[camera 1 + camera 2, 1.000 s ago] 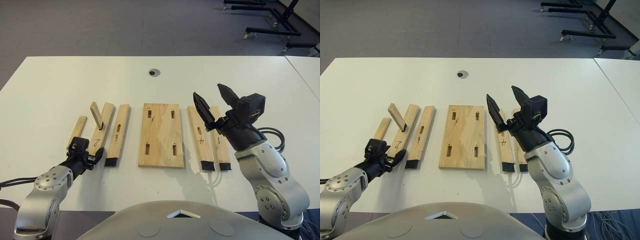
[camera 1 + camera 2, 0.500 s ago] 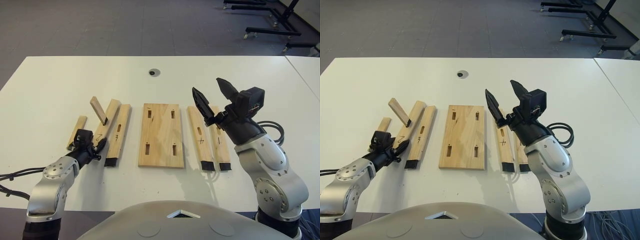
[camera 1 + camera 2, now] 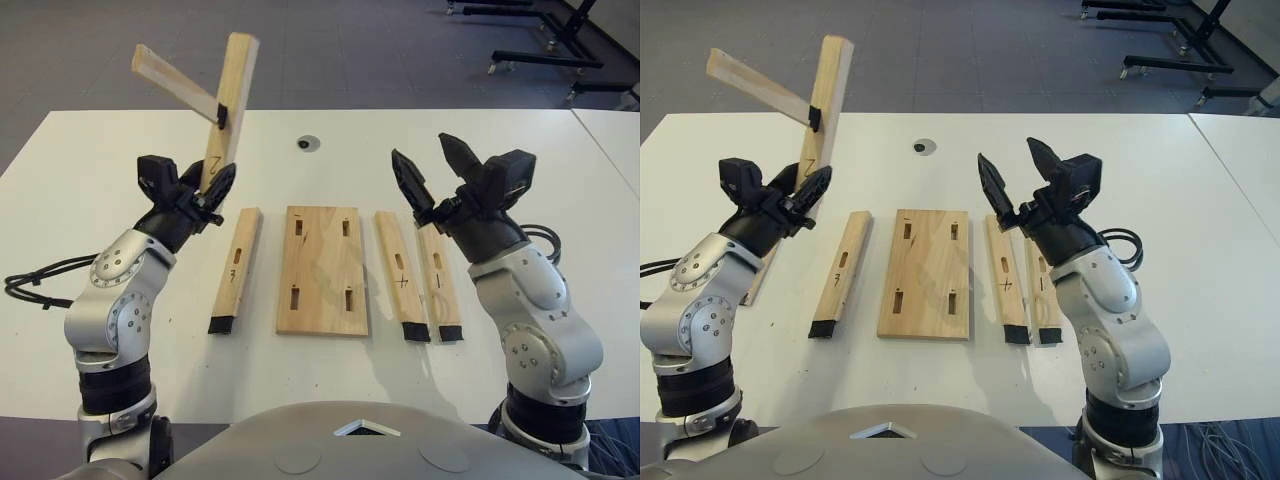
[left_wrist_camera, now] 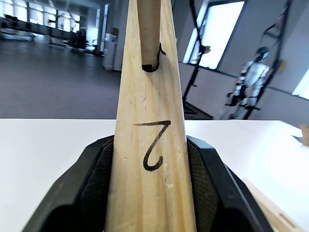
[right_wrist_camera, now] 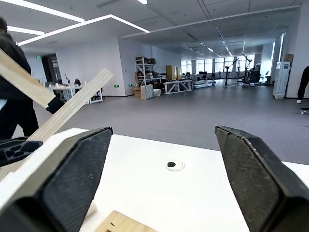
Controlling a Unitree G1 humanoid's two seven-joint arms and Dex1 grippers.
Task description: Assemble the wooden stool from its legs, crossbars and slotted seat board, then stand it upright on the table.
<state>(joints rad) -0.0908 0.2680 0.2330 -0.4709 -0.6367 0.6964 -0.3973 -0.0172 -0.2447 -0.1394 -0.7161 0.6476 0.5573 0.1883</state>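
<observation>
We log L claw (image 3: 190, 185) grasping leg 2 (image 3: 232, 90), crossbar (image 3: 170, 80) seated in its slot, held clear of counter (image 3: 100, 150). R claw (image 3: 425, 153) released, hovering over legs (image 3: 400, 275) right of seat board (image 3: 322, 270).

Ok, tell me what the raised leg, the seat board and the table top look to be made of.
The raised leg: pale bare wood, perhaps pine; grain and a pen mark show. The seat board: the same light wood, grain visible, no gloss, so probably unvarnished. The table: smooth white top, likely laminate; uniform, no grain.
</observation>
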